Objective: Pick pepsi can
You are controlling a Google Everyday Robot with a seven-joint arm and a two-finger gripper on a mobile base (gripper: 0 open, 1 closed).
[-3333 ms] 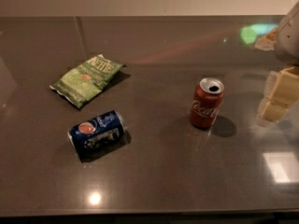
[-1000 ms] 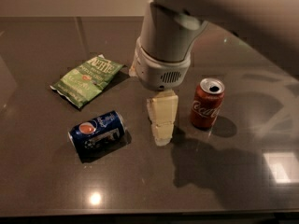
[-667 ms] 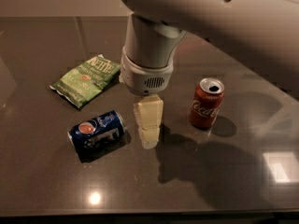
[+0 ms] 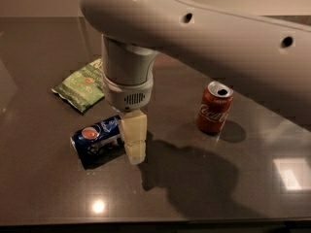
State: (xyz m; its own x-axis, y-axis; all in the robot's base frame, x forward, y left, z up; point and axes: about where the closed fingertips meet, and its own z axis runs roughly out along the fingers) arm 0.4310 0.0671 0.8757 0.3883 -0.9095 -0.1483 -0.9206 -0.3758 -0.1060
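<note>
The pepsi can (image 4: 96, 139) lies on its side on the dark table, dark blue with a round red-white-blue logo facing up. My gripper (image 4: 133, 140) hangs from the big white arm and points down just at the can's right end, partly covering it. Only cream-coloured finger segments show from this side. The gripper is above or against the can's right end; I cannot tell whether it touches.
A red Coca-Cola can (image 4: 214, 107) stands upright to the right. A green chip bag (image 4: 80, 85) lies at the back left. The white arm (image 4: 218, 38) spans the top of the view. The table's front edge (image 4: 155, 223) runs along the bottom.
The arm has swept left from the right side of the table. The gripper moved from beside the Coca-Cola can to the pepsi can's right end. The cans and bag have not moved.
</note>
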